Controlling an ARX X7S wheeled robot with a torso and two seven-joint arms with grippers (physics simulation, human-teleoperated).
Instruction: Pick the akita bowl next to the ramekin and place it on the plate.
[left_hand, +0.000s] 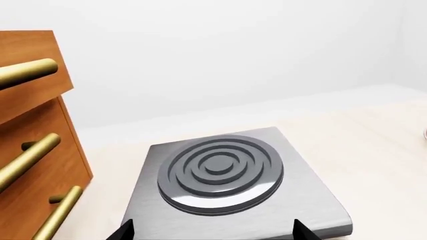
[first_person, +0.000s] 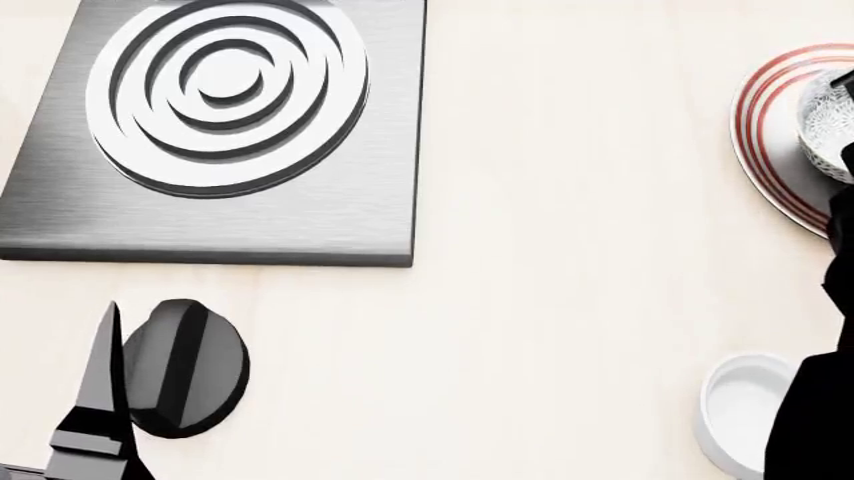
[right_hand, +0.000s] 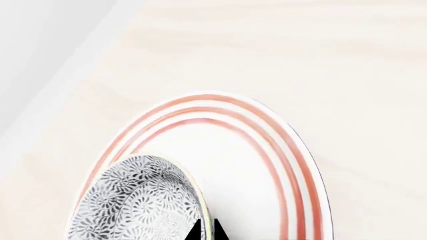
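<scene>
In the right wrist view the akita bowl (right_hand: 137, 200), grey-and-white floral, hangs tilted over the near part of the plate (right_hand: 267, 150), which is white with red rings. My right gripper (right_hand: 207, 232) is shut on the bowl's rim, one finger on each side of it. Whether the bowl touches the plate I cannot tell. The head view shows the bowl (first_person: 827, 120) and plate (first_person: 763, 130) at the far right edge, with the white ramekin (first_person: 737, 410) nearer me, partly behind my right arm. My left gripper (left_hand: 212, 231) is open above the hob's near edge, holding nothing.
A steel electric hob (first_person: 227, 130) with a ringed burner lies at the back left of the pale counter (first_person: 574, 250). Wooden drawers with brass handles (left_hand: 33, 150) stand left of the hob (left_hand: 220, 175). A white wall runs behind.
</scene>
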